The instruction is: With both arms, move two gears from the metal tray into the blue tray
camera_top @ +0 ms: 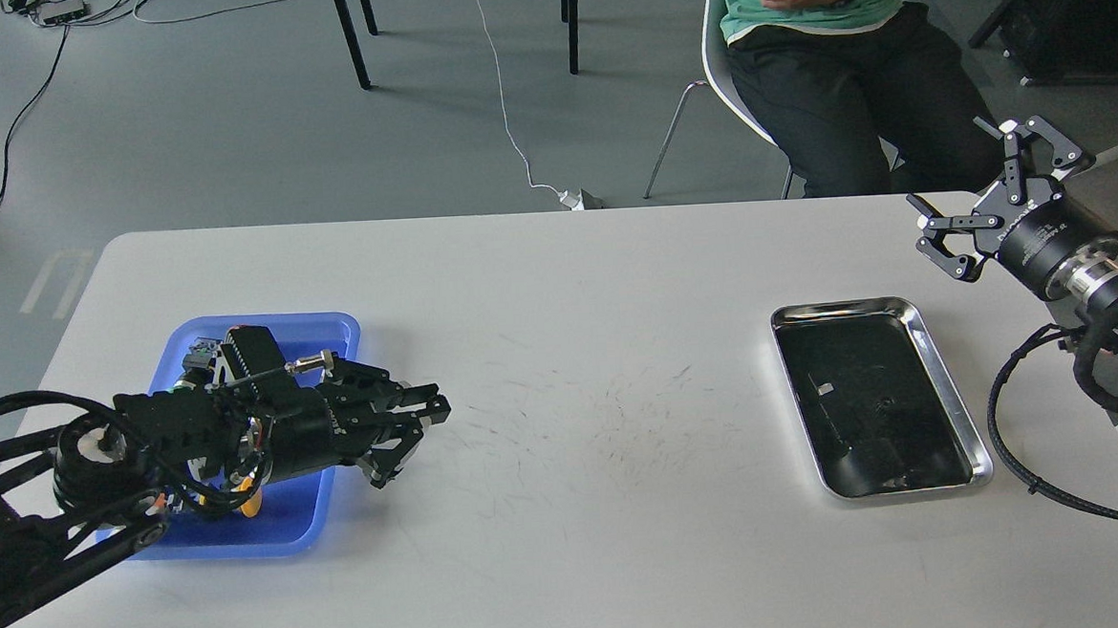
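Observation:
My left gripper (pixel 427 415) has its fingers closed, just right of the blue tray (pixel 335 328) and slightly above the table. The gear it closed on is hidden between the fingers, and no gear lies on the table. The metal tray (pixel 945 385) sits at the right. A tiny dark round shape (pixel 890 401) in its dark inside may be the other gear, but it is too faint to be sure. My right gripper (pixel 980 188) is open and empty, held in the air beyond the tray's far right corner.
Push-button switches (pixel 199 353) lie at the back of the blue tray, mostly hidden by my left arm. A seated person (pixel 842 60) is beyond the table's far edge, near my right gripper. The white table (pixel 580 351) spans the view.

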You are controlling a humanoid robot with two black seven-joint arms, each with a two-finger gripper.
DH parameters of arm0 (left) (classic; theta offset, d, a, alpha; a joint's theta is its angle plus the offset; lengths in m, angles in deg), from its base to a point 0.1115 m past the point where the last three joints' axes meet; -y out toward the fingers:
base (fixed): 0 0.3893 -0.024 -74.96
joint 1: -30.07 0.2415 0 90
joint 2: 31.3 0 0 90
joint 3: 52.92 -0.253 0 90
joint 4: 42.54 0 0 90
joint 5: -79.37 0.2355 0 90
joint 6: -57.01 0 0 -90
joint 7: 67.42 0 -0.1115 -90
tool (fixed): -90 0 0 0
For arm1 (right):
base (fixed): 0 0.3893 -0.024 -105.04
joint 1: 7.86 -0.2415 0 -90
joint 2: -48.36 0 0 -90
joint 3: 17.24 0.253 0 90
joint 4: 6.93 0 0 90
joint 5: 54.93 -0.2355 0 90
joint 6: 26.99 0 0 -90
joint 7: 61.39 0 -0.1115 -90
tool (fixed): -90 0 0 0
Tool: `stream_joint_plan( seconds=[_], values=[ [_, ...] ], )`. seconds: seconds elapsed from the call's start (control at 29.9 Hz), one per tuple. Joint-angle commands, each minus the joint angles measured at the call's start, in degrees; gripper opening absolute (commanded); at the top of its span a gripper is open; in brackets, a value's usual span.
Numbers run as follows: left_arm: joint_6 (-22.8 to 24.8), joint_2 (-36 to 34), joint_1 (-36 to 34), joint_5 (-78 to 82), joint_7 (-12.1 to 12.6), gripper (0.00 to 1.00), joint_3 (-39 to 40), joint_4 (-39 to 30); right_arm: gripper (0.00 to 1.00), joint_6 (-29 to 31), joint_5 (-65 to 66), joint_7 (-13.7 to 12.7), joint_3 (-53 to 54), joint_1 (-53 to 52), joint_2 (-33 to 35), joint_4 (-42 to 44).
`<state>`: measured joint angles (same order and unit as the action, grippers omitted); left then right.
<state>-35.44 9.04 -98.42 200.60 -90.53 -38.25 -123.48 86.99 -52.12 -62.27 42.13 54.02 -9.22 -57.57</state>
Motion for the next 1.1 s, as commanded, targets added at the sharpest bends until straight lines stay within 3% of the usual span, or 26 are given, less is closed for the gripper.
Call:
stream_joint_plan(
  seconds=[0.0,0.13,0.27,0.67,1.07],
  values=[
    [-0.44,-6.75,-0.71,-1.88,-2.02,0.09,0.45,-1.24,0.94,0.01,-0.09,0.0,-0.04,-0.01,-0.08,0.01],
    [-3.6,-9.4,0.17,-5.48,-3.87,0.09,-0.52,0.68,0.94,0.01,0.0,0.0,-0.04,-0.01,-0.08,0.01],
    [-8.17,-8.53,3.07,-6.1,-4.66,0.09,-1.14,7.79,0.94,-0.08,0.0,0.0,-0.04,0.08,-0.08,0.1],
    [-13.1,2.54,5.54,-6.28,-4.89,0.1,-1.22,27.93,0.94,-0.08,0.0,0.0,-0.04,-0.01,0.01,0.1],
    [-13.81,5.71,7.56,-8.3,-4.89,0.25,-1.22,31.37,0.94,-0.08,0.0,0.0,-0.13,-0.18,-0.08,0.1]
  ],
)
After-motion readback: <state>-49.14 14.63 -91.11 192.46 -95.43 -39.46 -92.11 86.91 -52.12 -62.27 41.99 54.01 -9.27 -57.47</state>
